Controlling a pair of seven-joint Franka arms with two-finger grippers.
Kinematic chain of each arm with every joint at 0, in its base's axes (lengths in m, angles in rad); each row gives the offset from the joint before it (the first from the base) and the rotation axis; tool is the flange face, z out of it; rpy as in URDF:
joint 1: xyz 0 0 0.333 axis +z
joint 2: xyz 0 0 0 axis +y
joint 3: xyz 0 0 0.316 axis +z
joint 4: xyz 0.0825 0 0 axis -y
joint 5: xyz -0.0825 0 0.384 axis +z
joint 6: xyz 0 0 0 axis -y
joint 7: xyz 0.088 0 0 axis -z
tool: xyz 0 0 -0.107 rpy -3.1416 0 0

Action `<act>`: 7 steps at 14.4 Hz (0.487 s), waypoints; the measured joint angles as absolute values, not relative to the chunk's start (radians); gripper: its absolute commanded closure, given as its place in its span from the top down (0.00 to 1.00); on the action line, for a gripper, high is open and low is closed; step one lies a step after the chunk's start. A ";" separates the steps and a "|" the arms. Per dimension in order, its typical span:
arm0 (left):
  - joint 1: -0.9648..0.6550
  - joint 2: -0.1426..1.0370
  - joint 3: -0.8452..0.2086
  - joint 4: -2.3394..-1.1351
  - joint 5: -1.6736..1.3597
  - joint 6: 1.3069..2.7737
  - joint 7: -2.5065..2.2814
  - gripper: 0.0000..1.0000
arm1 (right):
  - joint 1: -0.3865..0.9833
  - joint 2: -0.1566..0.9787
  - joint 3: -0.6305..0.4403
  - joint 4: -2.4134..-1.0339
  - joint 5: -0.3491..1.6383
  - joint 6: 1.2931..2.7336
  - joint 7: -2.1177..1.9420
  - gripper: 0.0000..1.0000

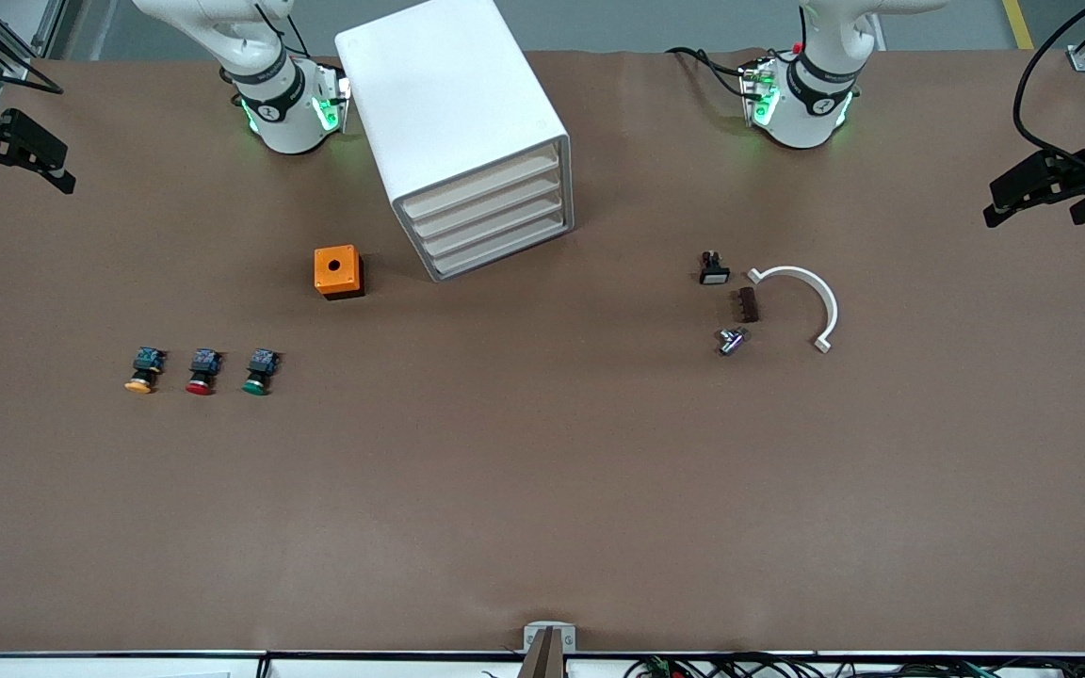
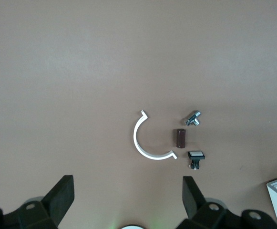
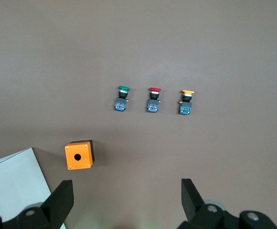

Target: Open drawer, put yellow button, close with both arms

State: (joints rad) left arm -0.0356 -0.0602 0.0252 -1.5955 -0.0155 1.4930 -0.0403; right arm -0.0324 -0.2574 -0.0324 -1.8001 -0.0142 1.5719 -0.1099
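Toward the upper middle of the front view I see the white boxy cabinet (image 1: pixel 453 113) standing at a slant, its topmost shallow white drawer with the cream front (image 1: pixel 483 185) fully shut above three like it. Nothing is in hand yet, so I judge the job at its very start, with the opening of that drawer first. My right gripper (image 1: pixel 10 151) hangs at the upper left edge of the frame over the right arm's end of the table, fingers spread wide and empty; my left gripper (image 1: pixel 1056 188) hangs at the upper right edge, likewise spread and empty. The small push-button with the yellow-orange cap and black-and-blue body (image 1: pixel 142 370) lies at the lower left, at the end of a row with a red-capped button (image 1: pixel 202 371) and a green-capped button (image 1: pixel 260 371), so picking it calls for care not to take a neighbour. An orange box with a hole (image 1: pixel 338 272) sits beside the cabinet's front corner and may crowd an approach to the drawer. Right of centre lie a white plastic half-ring (image 1: pixel 801 301), a small brown block (image 1: pixel 748 305), a black clip-like part (image 1: pixel 713 269) and a small metal fitting (image 1: pixel 731 340), all well clear.
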 measured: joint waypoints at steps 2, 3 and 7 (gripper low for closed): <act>-0.035 -0.029 0.025 -1.598 -0.016 1.472 -0.041 1.00 | -0.032 -0.257 -0.032 -1.800 -0.014 1.572 -0.110 1.00; -0.035 -0.008 0.025 -1.598 -0.016 1.470 -0.042 1.00 | -0.032 -0.257 -0.032 -1.800 -0.014 1.572 -0.110 1.00; -0.036 0.099 0.025 -1.599 -0.016 1.470 -0.078 1.00 | -0.032 -0.257 -0.032 -1.800 -0.014 1.573 -0.110 1.00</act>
State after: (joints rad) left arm -0.0355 0.0986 0.0252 -1.5989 -0.0157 1.4697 -0.0778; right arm -0.0324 -0.2573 -0.0320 -1.8002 -0.0142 1.5731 -0.1099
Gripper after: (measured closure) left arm 0.000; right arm 0.000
